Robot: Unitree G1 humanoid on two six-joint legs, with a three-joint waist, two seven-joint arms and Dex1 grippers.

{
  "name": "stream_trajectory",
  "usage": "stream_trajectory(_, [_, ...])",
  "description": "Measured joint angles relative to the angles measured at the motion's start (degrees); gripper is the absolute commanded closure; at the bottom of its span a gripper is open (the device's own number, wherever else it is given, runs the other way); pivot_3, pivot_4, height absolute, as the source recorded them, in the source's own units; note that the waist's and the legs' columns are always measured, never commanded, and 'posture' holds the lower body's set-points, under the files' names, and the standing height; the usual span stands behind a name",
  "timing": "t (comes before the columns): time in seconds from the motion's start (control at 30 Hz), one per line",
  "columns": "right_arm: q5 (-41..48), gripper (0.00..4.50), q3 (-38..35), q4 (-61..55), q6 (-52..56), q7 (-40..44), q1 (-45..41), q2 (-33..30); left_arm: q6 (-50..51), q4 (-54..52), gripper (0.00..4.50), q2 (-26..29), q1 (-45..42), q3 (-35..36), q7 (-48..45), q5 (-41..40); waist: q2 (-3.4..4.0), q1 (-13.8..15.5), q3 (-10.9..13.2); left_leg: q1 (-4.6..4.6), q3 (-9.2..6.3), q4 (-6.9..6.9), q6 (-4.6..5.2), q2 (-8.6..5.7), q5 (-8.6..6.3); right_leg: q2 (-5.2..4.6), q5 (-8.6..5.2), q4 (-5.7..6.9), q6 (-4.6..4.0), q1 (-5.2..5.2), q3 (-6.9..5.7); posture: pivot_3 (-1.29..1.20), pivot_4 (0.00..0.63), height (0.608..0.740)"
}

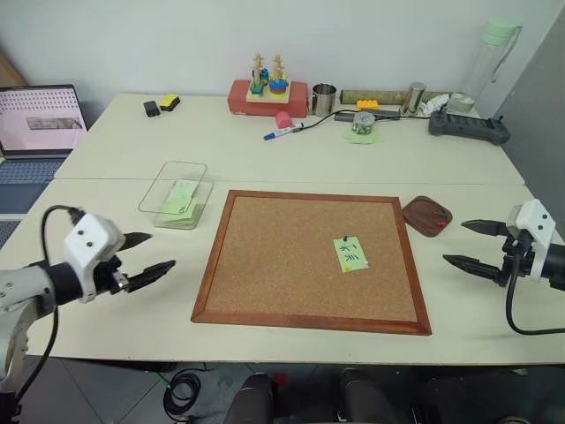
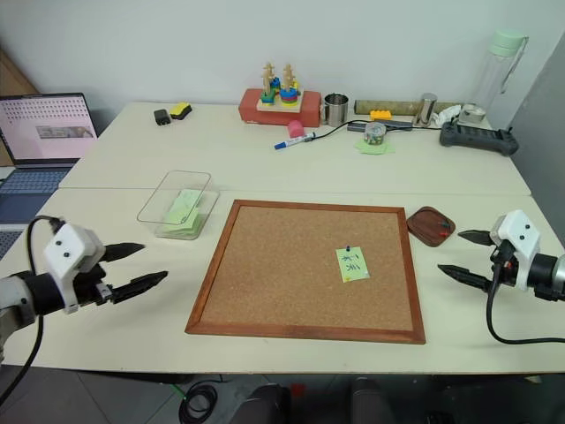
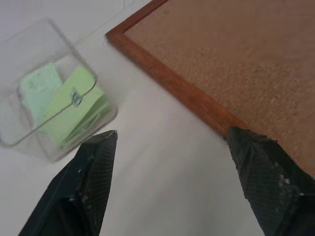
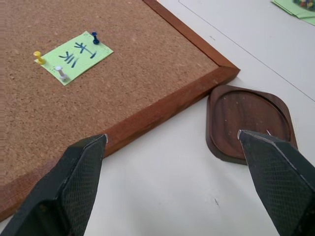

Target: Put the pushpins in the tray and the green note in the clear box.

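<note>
On cork board (image 1: 282,256), green note (image 1: 350,253) pinned btwn both fingers, L (image 1: 148,259) & R (image 1: 472,246) open, empty

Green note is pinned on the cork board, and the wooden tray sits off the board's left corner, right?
Not quite. The green note is pinned on the cork board, but the wooden tray sits off the board's far right corner, not the left. The left eye view shows it.
</note>
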Motion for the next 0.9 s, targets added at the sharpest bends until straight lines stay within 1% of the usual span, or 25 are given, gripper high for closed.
stream_trajectory(0.03, [0.2,0.0,-0.1,-0.6,0.2,-0.1,0.2,0.0,0.4,-0.8,1.64,0.0,-0.9,-0.9,0.0,-0.2,0.0,0.0,0.0,0.0,0.0,0.01,0.0,0.0,0.0,0.0,0.0,0.01,0.0,0.01,-0.01,0.0,0.15,0.74])
stream_trajectory(0.1, [0.7,0.0,-0.6,-2.7,0.9,-0.7,0.7,0.3,1.6,-3.5,2.09,0.0,-4.0,-4.7,-0.1,-1.0,0.0,0.0,0.0,0.0,-0.01,0.05,0.0,0.01,0.0,0.04,0.0,0.04,0.01,0.01,-0.01,0.0,0.15,0.74])
stream_trajectory(0.13, [0.9,0.0,-0.7,-3.7,1.4,-0.9,0.8,0.4,2.0,-4.5,2.18,0.0,-5.3,-6.5,-0.2,-1.2,0.0,0.0,0.0,0.0,-0.02,0.07,0.0,0.02,0.0,0.06,0.0,0.05,0.01,0.01,-0.01,0.0,0.15,0.74])
stream_trajectory(0.17, [1.2,0.0,-0.8,-4.8,1.9,-1.1,1.1,0.7,2.4,-5.2,2.49,-0.2,-6.8,-8.6,-0.2,-1.2,0.0,0.0,0.0,0.0,-0.02,0.07,0.0,0.01,0.0,0.06,0.0,0.07,0.02,0.02,-0.01,0.0,0.15,0.74])
stream_trajectory(0.23, [2.3,0.0,-0.9,-7.3,3.4,-2.0,1.3,1.6,2.4,-6.1,2.86,-1.6,-9.7,-12.9,-0.2,-1.0,0.0,0.0,0.0,0.0,-0.03,0.1,0.0,0.01,0.0,0.08,0.0,0.09,0.02,0.03,0.0,0.0,0.15,0.74])
stream_trajectory(0.3, [2.9,0.0,-0.6,-9.8,4.8,-3.0,1.1,2.8,2.0,-6.2,3.19,-3.8,-11.9,-17.6,0.3,0.3,0.0,0.0,0.0,0.01,-0.01,0.13,0.0,0.01,0.0,0.09,0.01,0.11,0.04,0.04,0.02,0.0,0.15,0.74])
stream_trajectory(0.4, [3.2,0.0,1.5,-12.1,6.8,-4.6,-0.3,5.0,-0.1,-4.6,3.89,-8.6,-14.0,-24.4,1.2,3.2,-0.01,-0.3,0.0,0.01,0.02,0.2,0.0,0.01,0.0,0.1,0.02,0.16,0.06,0.03,0.05,0.0,0.15,0.74])
stream_trajectory(0.47, [3.2,0.0,3.6,-12.9,7.7,-5.2,-2.1,6.5,-1.6,-2.7,4.39,-11.5,-15.0,-27.5,1.9,5.0,-0.02,-0.3,0.0,0.0,-0.02,0.26,0.0,0.01,0.0,0.11,0.02,0.21,0.07,0.03,0.03,0.0,0.15,0.74])
stream_trajectory(0.53, [2.9,0.0,5.8,-13.2,8.0,-5.9,-3.9,7.6,-3.6,-0.3,4.48,-13.6,-15.7,-29.5,2.7,6.5,-0.02,-0.2,0.0,0.0,-0.06,0.28,0.01,0.0,0.0,0.12,0.02,0.22,0.07,0.04,0.02,0.0,0.15,0.74])
stream_trajectory(0.7, [0.3,0.0,12.1,-10.1,8.5,-8.0,-10.9,12.1,-9.6,7.7,4.48,-20.9,-18.9,-33.4,4.6,10.3,-0.03,-0.1,0.0,-0.04,-0.07,0.35,0.0,-0.05,0.0,0.11,0.06,0.21,0.07,0.03,0.03,0.0,0.15,0.74])
stream_trajectory(0.9, [-5.1,0.0,19.4,-1.7,7.9,-8.3,-18.2,16.6,-13.7,14.2,4.48,-25.0,-19.3,-36.2,6.0,13.4,-0.02,-0.3,0.0,-0.02,-0.06,0.35,0.0,-0.04,0.0,0.11,0.06,0.29,0.05,0.0,0.04,0.0,0.15,0.74])
